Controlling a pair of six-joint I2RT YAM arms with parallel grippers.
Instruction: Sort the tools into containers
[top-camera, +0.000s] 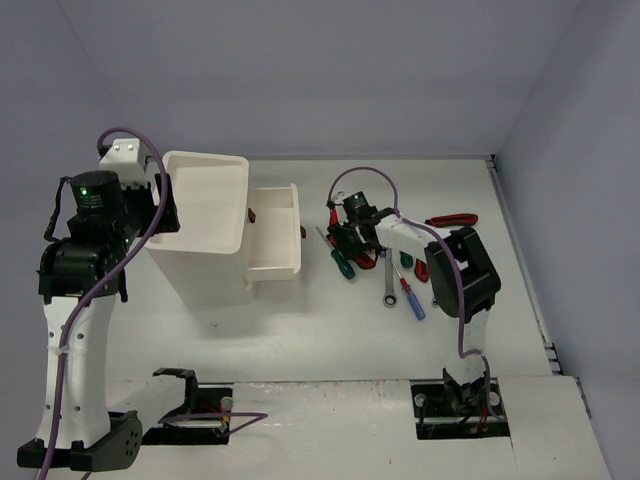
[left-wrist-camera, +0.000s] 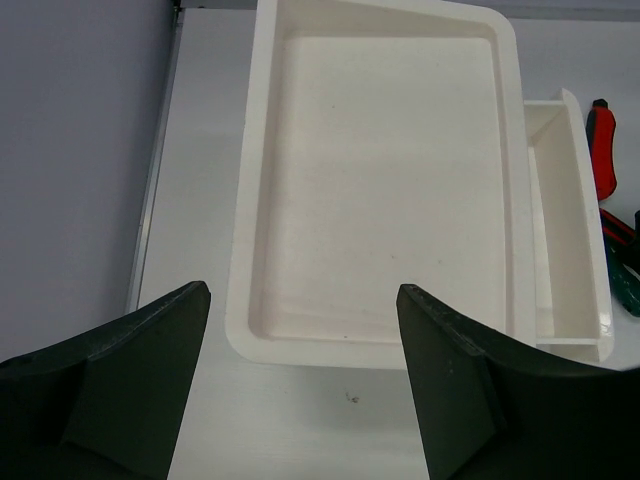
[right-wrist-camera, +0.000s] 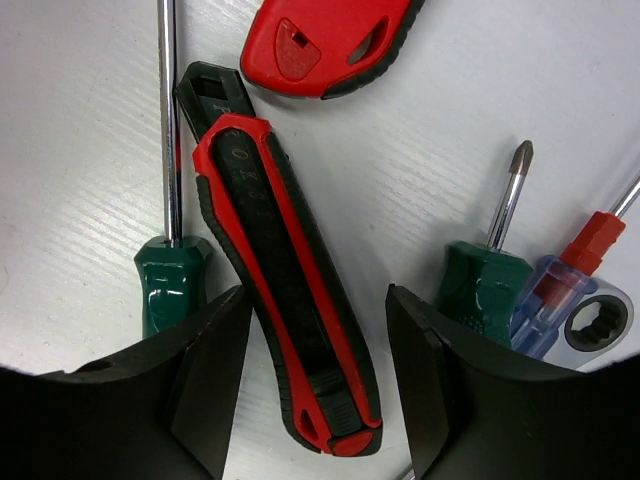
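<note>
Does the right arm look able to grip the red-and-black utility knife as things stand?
Probably yes. The right gripper straddles the utility knife, jaws open, a finger on each side, nothing lying over it; the green screwdriver beside it may crowd one finger.

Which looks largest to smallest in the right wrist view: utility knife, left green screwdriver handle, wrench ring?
1. utility knife.
2=. left green screwdriver handle and wrench ring: about alike, both partly hidden, unranked.
</note>
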